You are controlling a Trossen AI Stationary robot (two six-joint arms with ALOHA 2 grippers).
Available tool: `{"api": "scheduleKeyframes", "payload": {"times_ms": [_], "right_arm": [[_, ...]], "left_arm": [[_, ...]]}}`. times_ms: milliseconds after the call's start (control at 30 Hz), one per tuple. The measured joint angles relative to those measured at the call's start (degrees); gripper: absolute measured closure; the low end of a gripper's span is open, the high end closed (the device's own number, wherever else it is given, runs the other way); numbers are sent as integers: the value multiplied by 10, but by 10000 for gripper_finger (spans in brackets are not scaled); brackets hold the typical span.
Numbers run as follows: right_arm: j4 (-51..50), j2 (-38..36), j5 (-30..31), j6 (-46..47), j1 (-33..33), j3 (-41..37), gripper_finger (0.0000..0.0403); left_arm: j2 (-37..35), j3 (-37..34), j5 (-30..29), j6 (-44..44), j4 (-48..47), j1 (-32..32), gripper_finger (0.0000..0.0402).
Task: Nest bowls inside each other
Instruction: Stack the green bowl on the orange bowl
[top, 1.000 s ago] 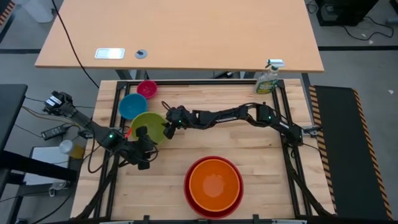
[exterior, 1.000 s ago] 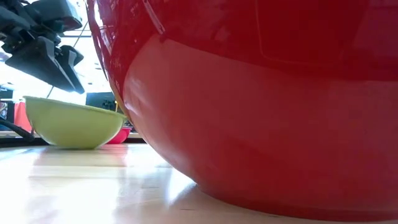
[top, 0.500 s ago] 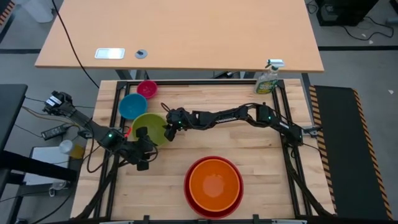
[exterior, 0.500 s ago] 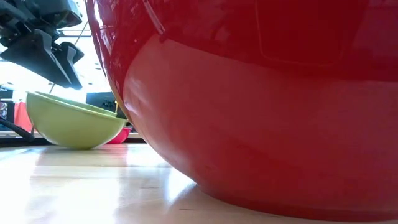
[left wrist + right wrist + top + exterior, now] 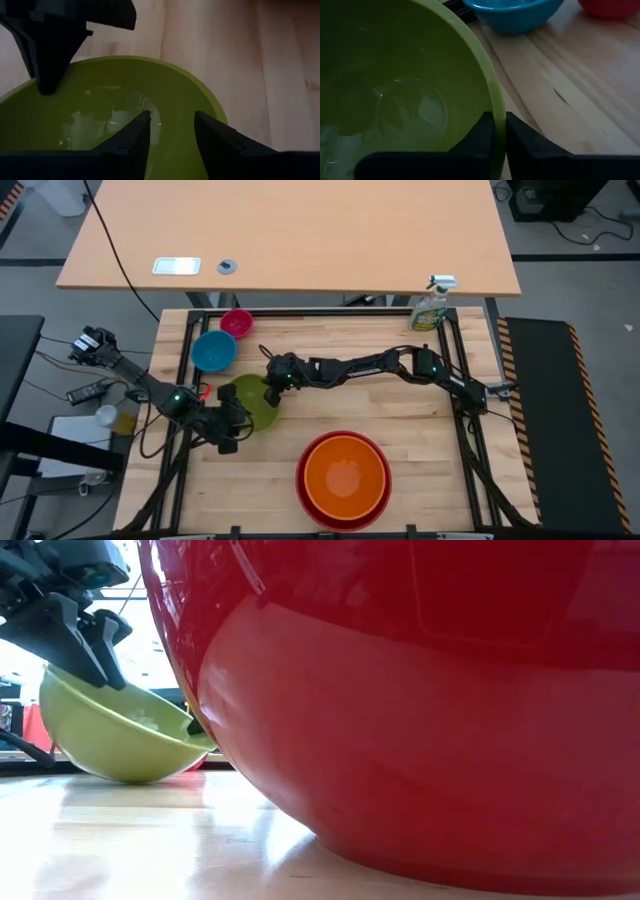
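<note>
The lime green bowl (image 5: 252, 402) stands tilted on the table's left half, its bottom on the wood. My right gripper (image 5: 271, 383) is shut on its rim at the far right. My left gripper (image 5: 236, 412) stands open at the bowl's raised left side, one finger over the inside (image 5: 135, 140) and one by the rim (image 5: 215, 135). The blue bowl (image 5: 213, 350) and the pink bowl (image 5: 237, 322) sit behind it. Near the front edge the orange bowl (image 5: 343, 475) rests inside the red bowl (image 5: 300, 483). My right gripper pinches the green bowl's rim (image 5: 495, 107), one finger inside the bowl and one outside. The fingers come from the table's right, slanting down. The bowl is tipped, the held side low (image 5: 200, 730), the opposite rim (image 5: 50, 675) raised. My left gripper: I cannot tell whether it touches the bowl.
A green spray bottle (image 5: 431, 305) stands at the table's far right corner. The red bowl (image 5: 420, 710) fills most of the low view. Bare wood lies between the green bowl and the red bowl, and along the right side.
My right gripper has shut on the green bowl's rim. The bowl, level a second ago, has tipped: its left side has risen toward my left gripper, its right side has dropped, and its bottom stays on the table.
</note>
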Motion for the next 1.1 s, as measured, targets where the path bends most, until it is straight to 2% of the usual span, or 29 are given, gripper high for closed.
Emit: {"api": "scheduleKeyframes", "payload": {"times_ms": [233, 433, 600, 767, 933, 1100], "right_arm": [[5, 0, 0, -8, 0, 0, 366], [14, 0, -10, -7, -3, 2, 368], [-46, 0, -18, -26, -1, 42, 369], [-133, 0, -28, -53, 10, 90, 370], [-207, 0, -69, -75, 13, 145, 370], [-277, 0, -111, -98, 12, 199, 371]], "left_arm": [[0, 1, 0, 5, 9, 0, 244], [-4, 45, 4, 63, 30, -3, 244], [-32, 71, -7, 104, 44, -13, 244], [-87, 71, -17, 86, 29, -29, 244], [-158, 71, -17, 69, 27, -51, 244], [-197, 71, -17, 69, 29, -73, 244]]}}
